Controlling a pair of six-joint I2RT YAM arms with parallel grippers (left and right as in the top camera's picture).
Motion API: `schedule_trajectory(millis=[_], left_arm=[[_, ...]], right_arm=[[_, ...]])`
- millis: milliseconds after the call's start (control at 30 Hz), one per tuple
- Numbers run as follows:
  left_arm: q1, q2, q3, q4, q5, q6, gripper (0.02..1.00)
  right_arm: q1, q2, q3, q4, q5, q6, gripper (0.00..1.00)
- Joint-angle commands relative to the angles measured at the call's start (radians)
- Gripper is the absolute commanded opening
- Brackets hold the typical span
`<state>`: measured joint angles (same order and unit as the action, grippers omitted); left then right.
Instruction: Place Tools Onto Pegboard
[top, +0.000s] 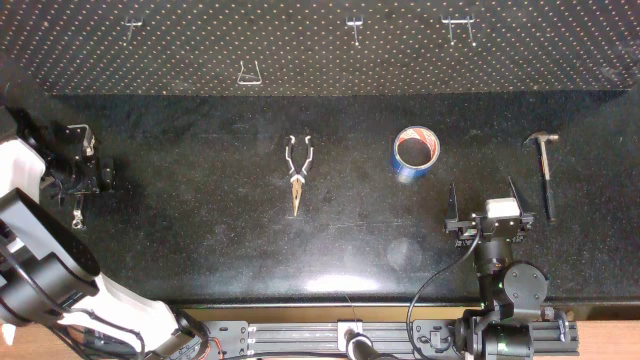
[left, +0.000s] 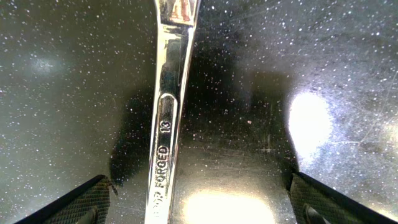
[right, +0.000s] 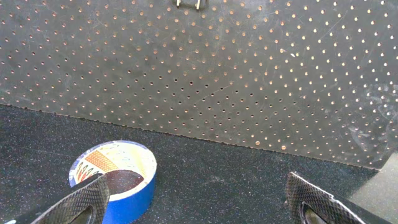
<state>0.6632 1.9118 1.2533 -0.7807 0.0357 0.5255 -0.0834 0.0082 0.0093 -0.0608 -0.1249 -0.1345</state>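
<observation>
Two claws gape: left claw (left: 200, 204) over a shiny chrome wrench (left: 166, 118), right claw (right: 199, 204) near blue tape (right: 117, 169).

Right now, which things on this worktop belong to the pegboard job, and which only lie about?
For the job: wrench, pliers, hammer, pegboard with its hooks; probably also the blue tape roll.
Just there: the rail at the arms' bases.
</observation>
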Motion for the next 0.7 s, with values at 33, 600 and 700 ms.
schedule_trajectory(millis=[33, 600, 700], left_arm=[[0.051, 0.021, -0.043, -0.015, -0.04, 0.044, 0.923], [0.043, 0.026, -0.077, -0.005, -0.024, 0.11, 0.029], [0.043, 0.026, -0.077, 0.018, -0.024, 0.08, 0.031]], right_arm=[[0.0, -0.007, -0.005, -0.003, 0.006, -0.005, 0.928], [0.0, -0.007, -0.005, -0.003, 0.005, -0.005, 0.928], [0.0, -0.007, -0.005, -0.003, 0.005, -0.005, 0.928]])
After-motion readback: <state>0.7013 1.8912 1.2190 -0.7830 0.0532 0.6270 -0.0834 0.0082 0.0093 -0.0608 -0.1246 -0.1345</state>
